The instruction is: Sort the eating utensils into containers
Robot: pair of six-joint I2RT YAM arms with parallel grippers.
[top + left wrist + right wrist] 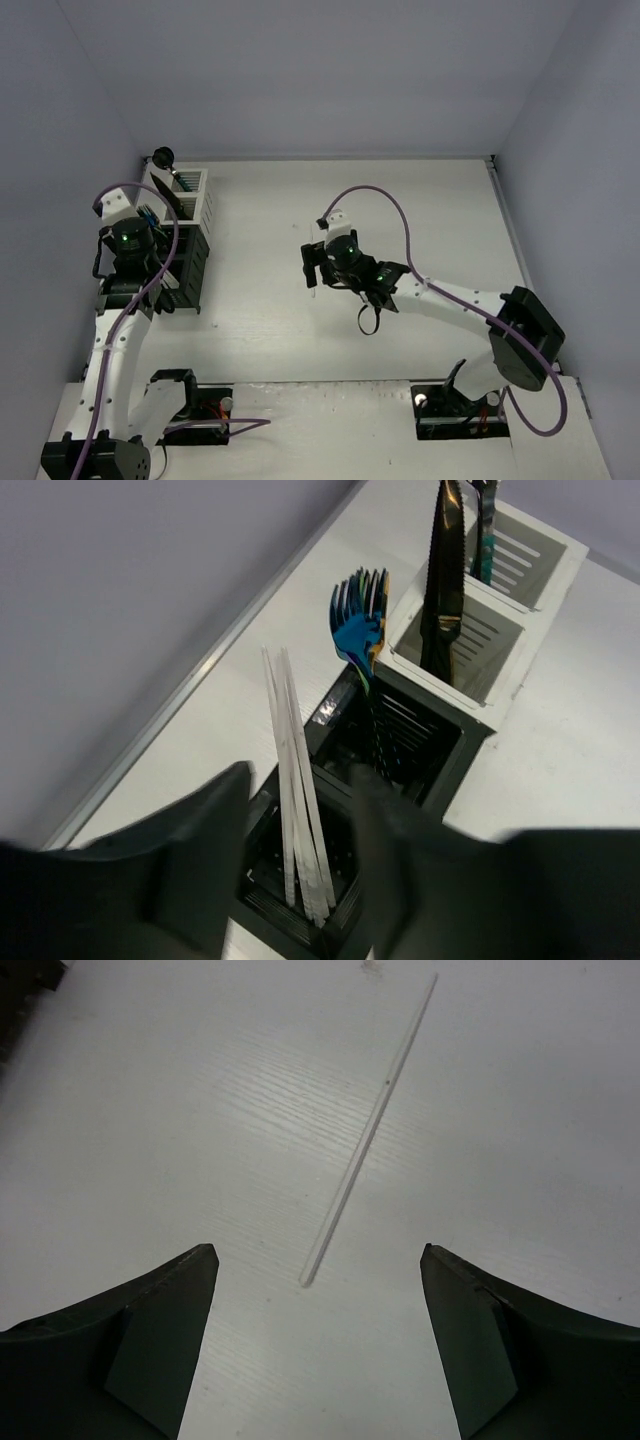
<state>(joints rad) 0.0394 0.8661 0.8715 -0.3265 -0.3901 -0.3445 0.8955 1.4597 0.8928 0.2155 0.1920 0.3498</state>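
One pale chopstick point(370, 1140) lies alone on the white table. My right gripper point(315, 1255) is open and empty, hovering over the chopstick's near end with a jaw on each side; it also shows in the top view point(313, 266). My left gripper point(300, 880) is open and empty, its blurred jaws straddling the nearest black caddy point(345, 920), which holds several chopsticks point(298, 800). The second black caddy point(450, 755) holds a blue fork point(357, 630). A white caddy point(500, 665) holds a dark knife point(445, 580), and the far white caddy point(555, 565) holds a teal utensil point(483, 530).
The caddy row point(190, 235) stands at the table's left side near the left wall. The teal utensil's round black head shows at the back left. Purple cables point(400, 215) loop above both arms. The arm bases point(190, 410) sit at the near edge.
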